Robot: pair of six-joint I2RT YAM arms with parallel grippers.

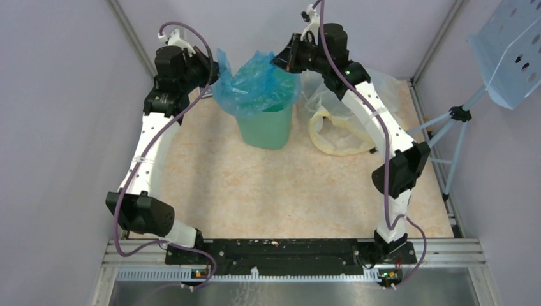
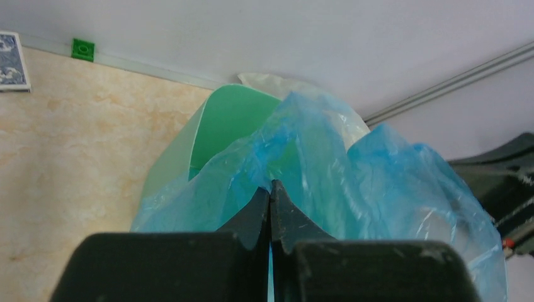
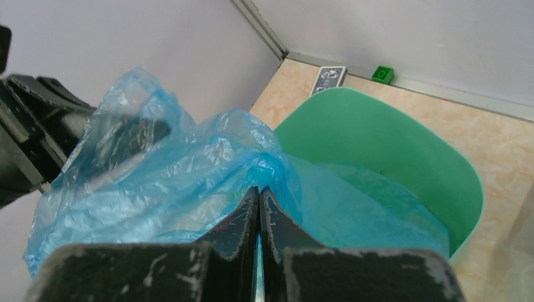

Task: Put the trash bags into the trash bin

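The mint-green trash bin [image 1: 266,126] stands at the back middle of the table. A translucent blue trash bag [image 1: 255,84] hangs partly inside it and spreads over its rim. My left gripper [image 1: 212,69] is shut on the bag's left edge above the rim. My right gripper [image 1: 279,60] is shut on the bag's right edge. In the left wrist view the jaws [image 2: 270,189] pinch blue film in front of the bin [image 2: 217,129]. In the right wrist view the jaws [image 3: 259,192] pinch the bag [image 3: 189,170] over the bin's opening [image 3: 390,145].
A larger clear yellowish plastic bag [image 1: 335,121] lies right of the bin. A pale-blue perforated panel on a stand [image 1: 510,54] is at the far right. A small green block [image 3: 381,74] and a card box [image 3: 330,78] lie by the back wall.
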